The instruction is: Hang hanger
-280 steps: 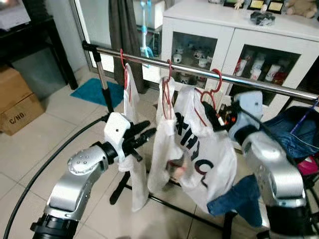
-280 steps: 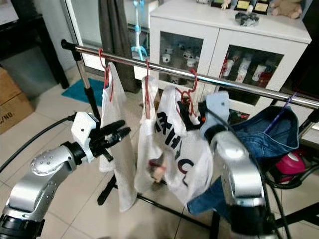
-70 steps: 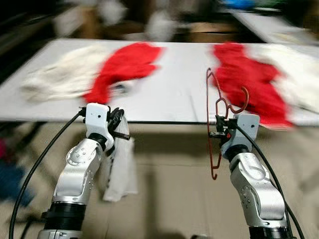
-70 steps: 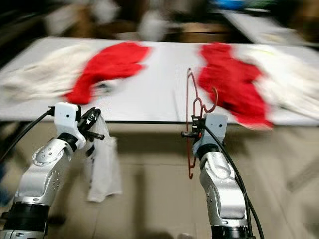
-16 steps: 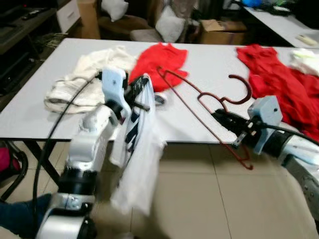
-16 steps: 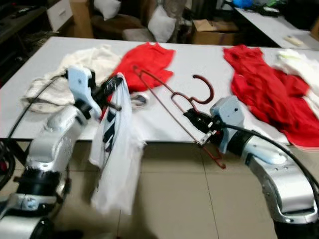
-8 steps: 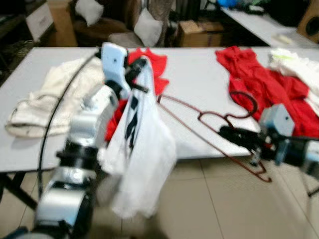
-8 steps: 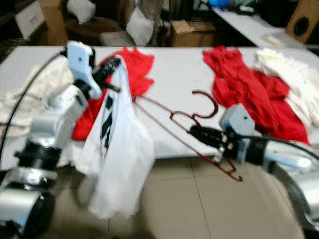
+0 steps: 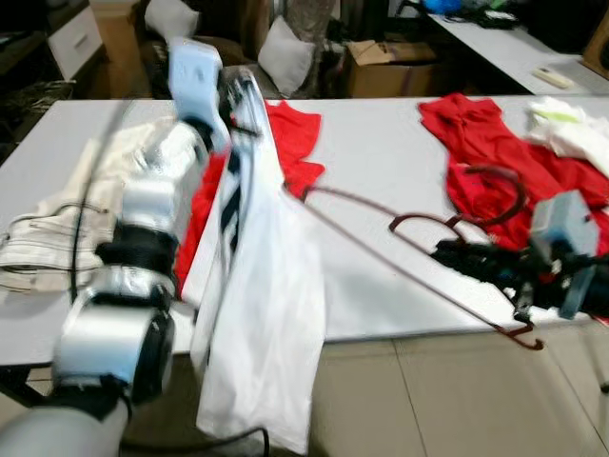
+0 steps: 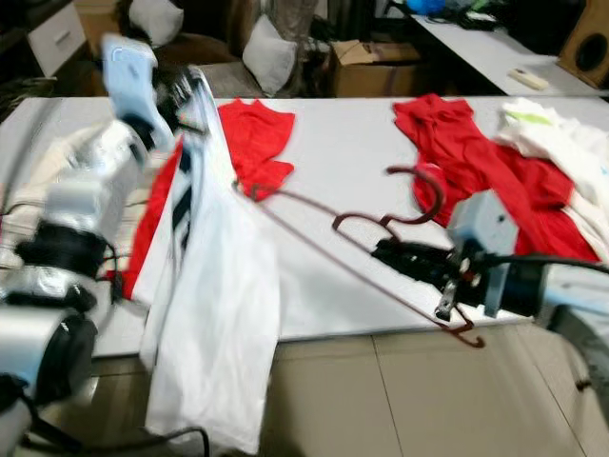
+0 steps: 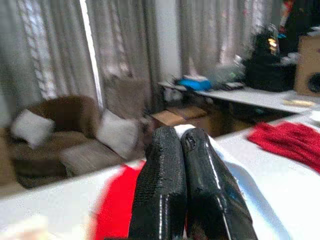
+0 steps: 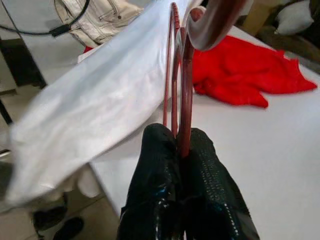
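Hanger (image 9: 409,257) is pinched in your right gripper (image 10: 395,253), held level over the white table (image 10: 343,162) with its far tip at the white shirt (image 9: 262,314).

Your left gripper (image 11: 182,185) has its fingers pressed together on that shirt, lifted above the table. Dark lettering on the shirt is folded and blurred, can't read it. Red clothes (image 10: 476,162) lie on the table.

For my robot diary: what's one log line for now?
left gripper: shut on white shirt | right gripper: shut on red hanger | over white table
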You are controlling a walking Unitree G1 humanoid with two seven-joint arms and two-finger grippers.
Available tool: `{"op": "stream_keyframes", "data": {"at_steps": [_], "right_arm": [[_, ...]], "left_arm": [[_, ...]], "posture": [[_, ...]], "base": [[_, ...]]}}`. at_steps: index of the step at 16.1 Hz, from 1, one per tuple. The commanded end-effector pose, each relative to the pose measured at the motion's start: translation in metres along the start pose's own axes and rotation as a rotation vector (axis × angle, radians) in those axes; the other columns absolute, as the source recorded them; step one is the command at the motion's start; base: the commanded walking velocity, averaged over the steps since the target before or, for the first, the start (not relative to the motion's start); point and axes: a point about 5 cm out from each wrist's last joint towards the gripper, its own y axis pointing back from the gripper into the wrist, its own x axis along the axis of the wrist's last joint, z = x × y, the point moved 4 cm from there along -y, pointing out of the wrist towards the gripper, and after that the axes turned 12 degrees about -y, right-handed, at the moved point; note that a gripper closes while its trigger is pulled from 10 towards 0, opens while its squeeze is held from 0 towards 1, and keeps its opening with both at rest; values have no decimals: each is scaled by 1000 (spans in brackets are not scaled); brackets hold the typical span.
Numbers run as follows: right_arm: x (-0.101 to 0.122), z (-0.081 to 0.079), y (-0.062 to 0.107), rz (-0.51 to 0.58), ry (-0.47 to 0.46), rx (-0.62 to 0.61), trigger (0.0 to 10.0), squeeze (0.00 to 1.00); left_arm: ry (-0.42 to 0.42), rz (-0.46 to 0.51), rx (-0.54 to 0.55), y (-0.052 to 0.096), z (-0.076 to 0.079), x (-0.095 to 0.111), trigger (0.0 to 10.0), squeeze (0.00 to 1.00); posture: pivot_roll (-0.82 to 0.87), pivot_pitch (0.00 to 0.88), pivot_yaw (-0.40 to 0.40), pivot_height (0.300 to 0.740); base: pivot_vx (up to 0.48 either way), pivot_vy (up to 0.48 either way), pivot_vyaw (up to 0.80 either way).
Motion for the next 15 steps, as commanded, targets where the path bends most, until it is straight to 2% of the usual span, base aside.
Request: {"op": "stream_keyframes", "data": {"at_steps": [1,2,3,5,7,10,12,15], "right_arm": [[8,-2,2,9,24,16,10000,0],[10,-2,3,17,25,21,10000,0],[15,-11,2,33,20,93,10000,0],[12,-13,2,1,37,116,10000,0],[18,-20,3,16,32,177,10000,0],[14,-25,-6,0,24,217,10000,0],[0,-21,-31,-36,16,196,10000,0],[-4,-15,-57,-28,12,172,10000,0]], "left_arm": [[-12,-13,27,2,-11,-3,10000,0],[-13,-8,7,1,-10,-1,10000,0],[-23,5,-80,-2,0,3,10000,0],[5,16,-62,-5,-3,8,10000,0],[-7,20,-64,-6,-3,9,10000,0],[38,52,-145,-5,11,16,10000,0],[63,118,-239,1,26,37,10000,0],[121,179,-317,10,33,64,10000,0]], "posture": [[-50,0,-35,740],[-50,0,-35,740],[-51,0,-29,740],[-52,0,-25,740],[-48,0,-30,740],[-44,0,-34,740],[-32,0,-41,740],[-20,0,-49,740]], "base": [[319,0,0],[311,0,0],[315,0,0],[309,0,0],[292,0,0],[80,0,0],[0,0,0],[0,0,0]]}}
